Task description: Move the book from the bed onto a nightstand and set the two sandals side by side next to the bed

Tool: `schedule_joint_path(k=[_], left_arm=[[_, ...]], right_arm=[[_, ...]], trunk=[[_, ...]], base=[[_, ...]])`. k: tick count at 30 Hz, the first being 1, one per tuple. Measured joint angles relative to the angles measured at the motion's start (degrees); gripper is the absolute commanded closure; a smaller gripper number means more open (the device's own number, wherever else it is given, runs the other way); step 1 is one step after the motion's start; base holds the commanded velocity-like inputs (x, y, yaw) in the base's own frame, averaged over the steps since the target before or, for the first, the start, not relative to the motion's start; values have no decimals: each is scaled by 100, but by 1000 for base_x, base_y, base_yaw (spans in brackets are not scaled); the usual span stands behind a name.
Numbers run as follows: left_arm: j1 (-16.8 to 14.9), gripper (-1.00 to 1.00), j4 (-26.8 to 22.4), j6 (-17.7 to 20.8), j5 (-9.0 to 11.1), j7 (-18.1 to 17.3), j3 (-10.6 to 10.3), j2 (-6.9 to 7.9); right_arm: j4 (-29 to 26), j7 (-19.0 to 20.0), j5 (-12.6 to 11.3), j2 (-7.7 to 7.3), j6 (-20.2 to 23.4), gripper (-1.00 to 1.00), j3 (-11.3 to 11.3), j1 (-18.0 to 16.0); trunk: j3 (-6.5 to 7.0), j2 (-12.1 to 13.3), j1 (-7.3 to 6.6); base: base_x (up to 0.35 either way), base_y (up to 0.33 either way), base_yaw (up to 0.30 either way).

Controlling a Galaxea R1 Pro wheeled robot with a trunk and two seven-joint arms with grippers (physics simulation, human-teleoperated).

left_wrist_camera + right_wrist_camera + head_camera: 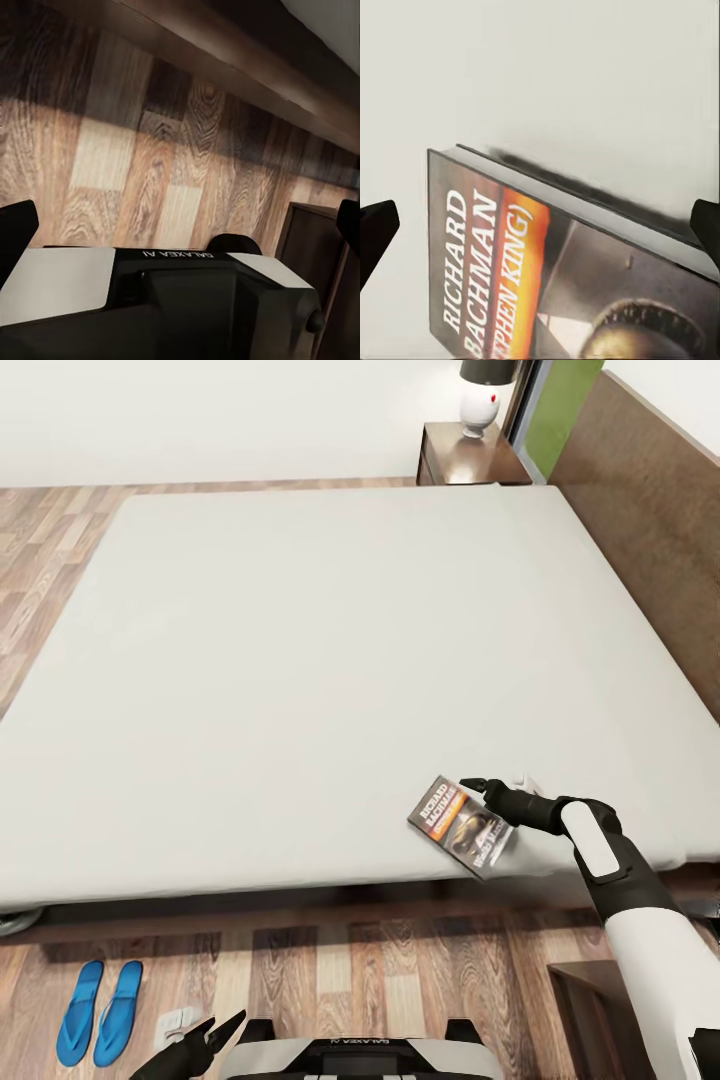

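Note:
The book (460,826) lies on the bed's light-grey mattress (300,660), close to its front right edge. Its dark cover with white lettering and an orange band fills much of the right wrist view (510,285). My right gripper (492,788) hovers at the book's far right side, open, its fingertips (375,232) spread less wide than the book with nothing held. Two blue sandals (100,1012) lie side by side on the floor in front of the bed. My left gripper (205,1042) hangs low by the robot's base, open and empty.
One nightstand (470,455) with a lamp (485,395) stands at the bed's far corner beside the dark headboard (650,510). A second dark cabinet (590,1010) stands near my right arm, also seen in the left wrist view (315,247). Wood-plank floor (350,970) runs along the bed frame.

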Motion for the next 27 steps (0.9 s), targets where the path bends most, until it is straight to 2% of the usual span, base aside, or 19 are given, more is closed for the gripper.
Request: schedule_joint_path(k=[5, 18, 27], left_arm=[[0, -100, 1, 0, 5, 0, 0, 0], [0, -100, -2, 0, 7, 0, 0, 0], [0, -100, 0, 0, 8, 1, 0, 0]], right_arm=[[0, -1, 6, 0, 0, -100, 0, -1], [0, -2, 7, 0, 1, -100, 0, -1], [0, -1, 9, 0, -1, -100, 0, 0]], trunk=[[0, 0, -2], [0, 0, -3], [0, 0, -2]], base=[[-114, 0, 0], [-8, 0, 0], [-100, 0, 0]])
